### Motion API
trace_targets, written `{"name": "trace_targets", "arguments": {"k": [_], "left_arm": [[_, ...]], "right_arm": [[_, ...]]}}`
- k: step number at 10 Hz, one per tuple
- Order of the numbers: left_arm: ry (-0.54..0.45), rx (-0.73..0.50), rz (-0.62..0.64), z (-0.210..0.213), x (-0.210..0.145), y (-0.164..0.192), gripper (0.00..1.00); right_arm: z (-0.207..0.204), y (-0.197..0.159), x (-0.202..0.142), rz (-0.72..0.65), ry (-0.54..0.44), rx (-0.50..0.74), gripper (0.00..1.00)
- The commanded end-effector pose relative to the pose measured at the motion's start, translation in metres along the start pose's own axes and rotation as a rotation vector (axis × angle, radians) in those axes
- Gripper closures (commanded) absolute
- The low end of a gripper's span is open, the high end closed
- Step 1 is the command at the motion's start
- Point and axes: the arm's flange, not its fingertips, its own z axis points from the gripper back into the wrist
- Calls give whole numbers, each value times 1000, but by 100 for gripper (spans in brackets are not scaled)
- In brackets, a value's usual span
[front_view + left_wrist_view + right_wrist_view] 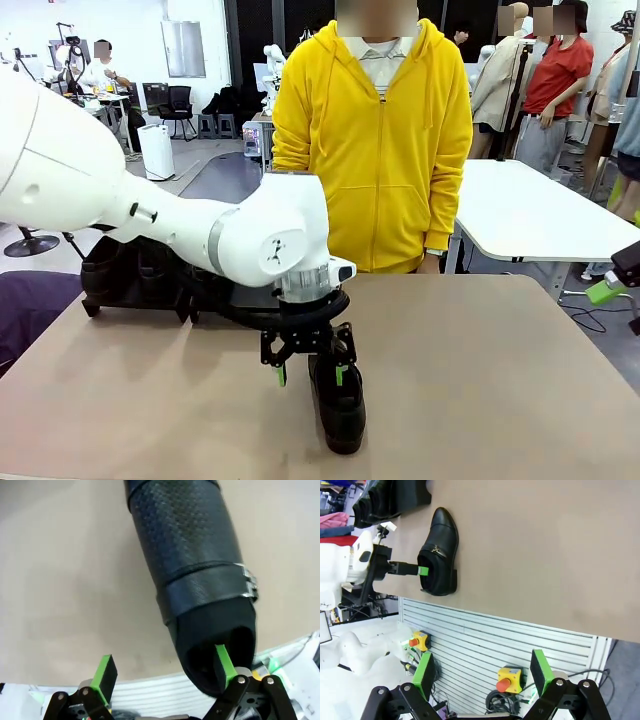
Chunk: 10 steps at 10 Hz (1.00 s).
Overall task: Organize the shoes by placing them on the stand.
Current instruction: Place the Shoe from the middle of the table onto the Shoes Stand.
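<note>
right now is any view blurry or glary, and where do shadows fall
Front view: sharp, soft overhead light, faint shadow beside the shoe on the table. Left wrist view: shoe close and slightly soft, mild sheen on its leather; the nearest green fingers are sharp. Right wrist view: wide-angle bending at edges, even light.

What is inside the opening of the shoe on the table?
One green pad of the open left gripper reaches into the shoe's opening; the other pad is outside, over the table. The interior is dark, so nothing deeper can be made out.
</note>
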Motion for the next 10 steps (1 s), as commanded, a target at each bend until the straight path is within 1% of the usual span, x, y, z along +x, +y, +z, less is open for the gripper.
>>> {"name": "trace_targets", "arguments": {"k": [1, 2, 3, 4, 5, 8, 10], "left_arm": [[-84, 41, 49, -26, -3, 2, 0], [-122, 48, 57, -28, -1, 5, 0], [-149, 47, 62, -26, 1, 6, 28], [-134, 42, 67, -24, 2, 6, 86], [-143, 40, 73, -23, 4, 7, 100], [-126, 27, 76, -22, 6, 9, 100], [-142, 18, 62, -19, 5, 8, 100]], "right_arm": [[2, -1, 0, 19, -5, 27, 0], [2, -1, 0, 19, -5, 27, 0], [2, -1, 0, 19, -5, 27, 0], [2, -1, 0, 19, -5, 27, 0], [2, -1, 0, 19, -5, 27, 0], [2, -1, 0, 19, -5, 27, 0], [2, -1, 0, 19, -5, 27, 0]]}}
